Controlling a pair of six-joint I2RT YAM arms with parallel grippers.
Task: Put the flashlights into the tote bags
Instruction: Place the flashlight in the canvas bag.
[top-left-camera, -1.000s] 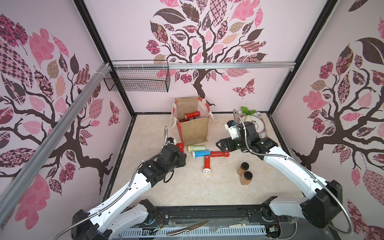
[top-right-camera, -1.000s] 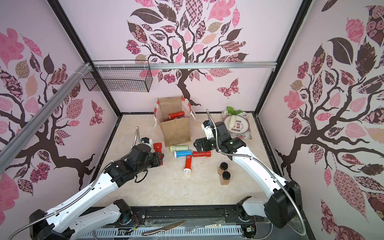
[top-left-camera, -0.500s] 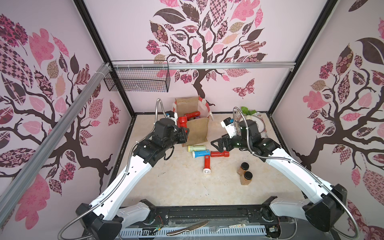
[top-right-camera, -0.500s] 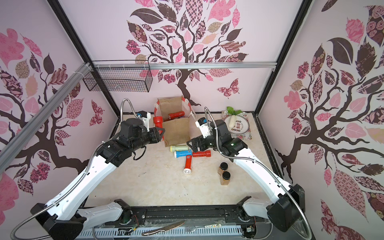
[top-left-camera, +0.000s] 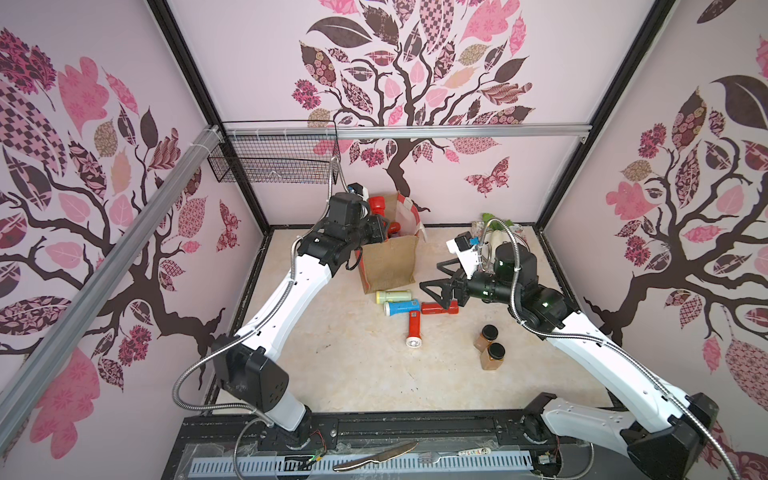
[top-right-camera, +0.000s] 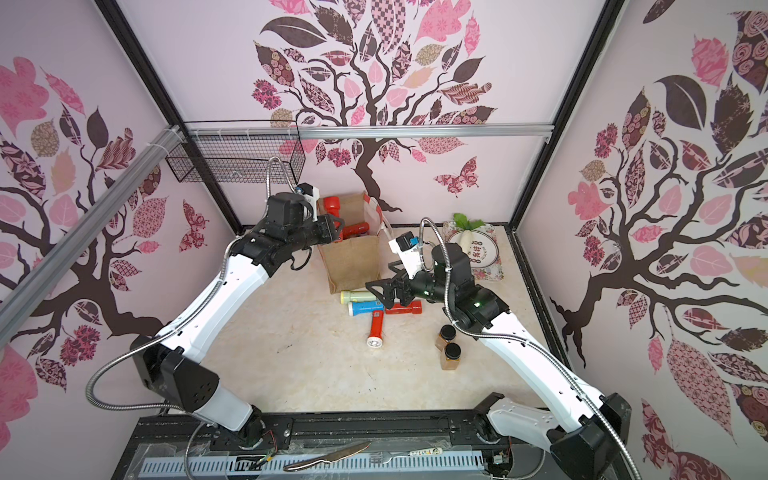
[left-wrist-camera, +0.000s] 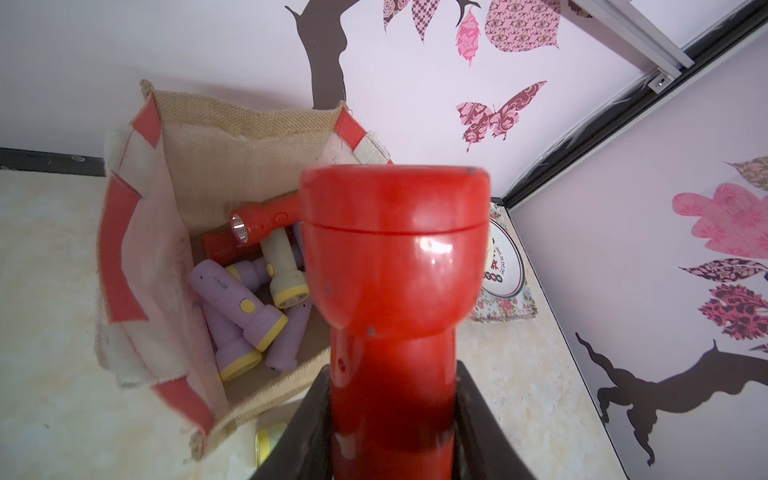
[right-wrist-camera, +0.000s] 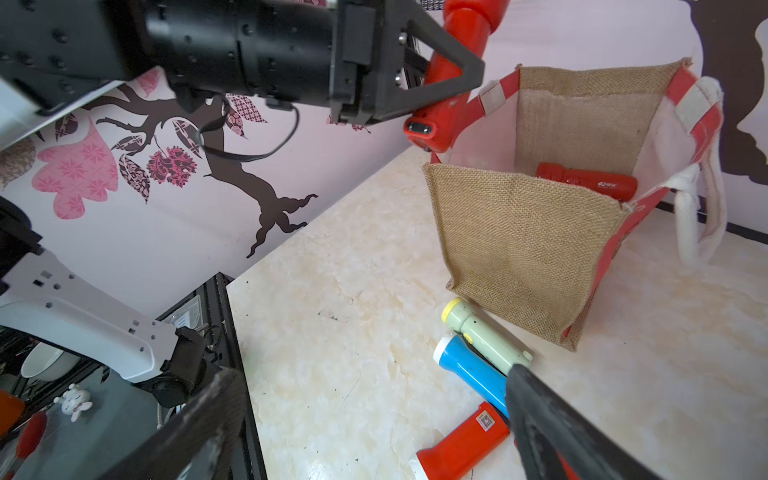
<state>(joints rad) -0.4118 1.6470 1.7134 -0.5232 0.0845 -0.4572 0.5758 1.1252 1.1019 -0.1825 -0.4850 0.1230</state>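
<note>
Left wrist view shows the left gripper (left-wrist-camera: 392, 415) pinching a red flashlight (left-wrist-camera: 392, 257) by its barrel at the rim of the open tote bag (left-wrist-camera: 249, 120) — lilac, pale green and red flashlights (left-wrist-camera: 232, 291) lie inside. In a top view the right gripper (top-left-camera: 434, 277), jaws spread wide, hovers over four flashlights (top-left-camera: 401, 308) on the table (top-left-camera: 353, 374) beside the bag.

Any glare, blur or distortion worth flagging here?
Left wrist view: glare spot on the held red flashlight, near edge of the tote bag smeared. Right wrist view: right pincer's fingers soft. Both top views: sharp, evenly lit, walls splayed by the wide lens.
</note>
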